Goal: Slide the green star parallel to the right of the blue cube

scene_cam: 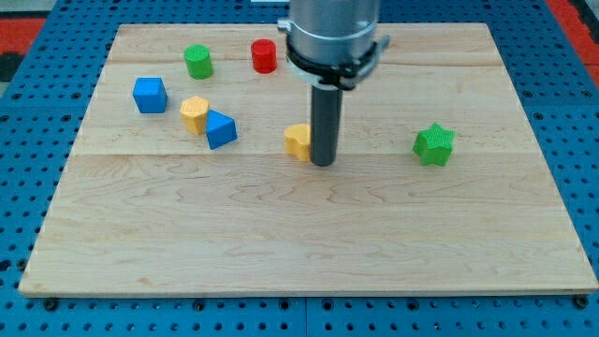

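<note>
The green star (433, 144) lies on the wooden board at the view's right. The blue cube (150, 95) sits at the view's upper left. A second blue block (221, 128), wedge-like, lies right of and below it. My tip (323, 163) rests on the board near the middle, touching or just right of a yellow block (299, 141). The tip is well left of the green star and far right of the blue cube.
A green cylinder (197, 61) and a red cylinder (264, 55) stand near the view's top. A second yellow block (194, 113) sits beside the blue wedge. The board (299, 243) lies on a blue pegboard surface.
</note>
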You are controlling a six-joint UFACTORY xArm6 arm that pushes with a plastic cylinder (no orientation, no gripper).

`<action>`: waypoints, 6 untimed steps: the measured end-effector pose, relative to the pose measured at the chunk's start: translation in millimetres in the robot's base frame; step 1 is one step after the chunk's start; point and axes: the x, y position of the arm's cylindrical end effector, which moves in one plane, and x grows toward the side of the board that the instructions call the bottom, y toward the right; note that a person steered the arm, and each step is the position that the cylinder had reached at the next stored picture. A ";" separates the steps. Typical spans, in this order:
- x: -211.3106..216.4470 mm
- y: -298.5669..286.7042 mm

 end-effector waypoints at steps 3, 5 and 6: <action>29.4 151.5; -57.3 153.2; -68.5 156.3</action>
